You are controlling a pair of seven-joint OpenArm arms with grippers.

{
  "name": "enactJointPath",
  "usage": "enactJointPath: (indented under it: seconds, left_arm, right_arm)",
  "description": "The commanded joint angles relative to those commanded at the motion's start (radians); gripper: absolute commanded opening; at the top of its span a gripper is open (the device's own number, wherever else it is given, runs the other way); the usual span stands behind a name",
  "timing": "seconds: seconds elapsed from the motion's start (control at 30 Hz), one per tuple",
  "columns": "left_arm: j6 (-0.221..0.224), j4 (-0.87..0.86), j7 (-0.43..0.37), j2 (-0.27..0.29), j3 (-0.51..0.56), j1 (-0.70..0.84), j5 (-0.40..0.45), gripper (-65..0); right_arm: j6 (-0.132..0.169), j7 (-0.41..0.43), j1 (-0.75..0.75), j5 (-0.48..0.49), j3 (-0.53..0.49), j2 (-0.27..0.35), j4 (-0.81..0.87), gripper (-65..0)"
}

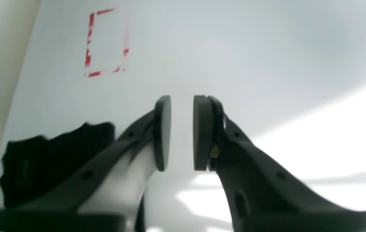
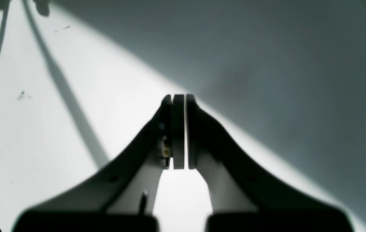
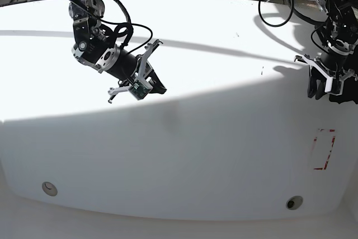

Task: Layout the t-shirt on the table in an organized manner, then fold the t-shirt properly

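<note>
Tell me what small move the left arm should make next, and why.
Probably ease the left gripper sideways onto the crumpled black cloth t-shirt. Its pads are parted and empty over the bare white table, with the shirt bunched right beside it near the table's edge.

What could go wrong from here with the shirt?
1. The t-shirt sits bunched at the table edge beside the left gripper; a careless pull may drag it off.
2. The jaws are only slightly apart, so they may pinch several layers.
3. The right gripper is shut and far from the cloth.
</note>
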Motion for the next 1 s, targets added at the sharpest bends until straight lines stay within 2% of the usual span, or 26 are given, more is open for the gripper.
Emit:
enactJointPath:
  seconds: [0.13,0.43,0.67,0.8,1.0]
  left_arm:
    - [-0.002,0.0,-0.025,0.028,0.077,0.032,0.008,-54.6]
    - [0.006,0.132,-0.017,0.032,0.236,0.203,0.006,-54.6]
    - [0.006,0.195,-0.017,0.055,0.222,0.404,0.006,-54.6]
    - [0.0,0.195,-0.017,0.058,0.166,0.529,0.006,-54.6]
    - [0.0,0.192,-0.021,0.058,0.15,0.684,0.005,-54.6]
  right_arm:
    - [-0.003,0.041,-0.083,-0.051,0.011,-0.025,0.002,-64.0]
    - [0.003,0.044,-0.318,-0.074,0.153,-0.052,0.054,-63.7]
    - [0.008,0.046,-0.485,-0.072,0.201,-0.046,0.06,-63.7]
    - [0.042,0.048,-0.577,-0.074,0.204,-0.046,0.061,-63.7]
    - [0.042,0.048,-0.686,-0.074,0.258,-0.044,0.061,-63.7]
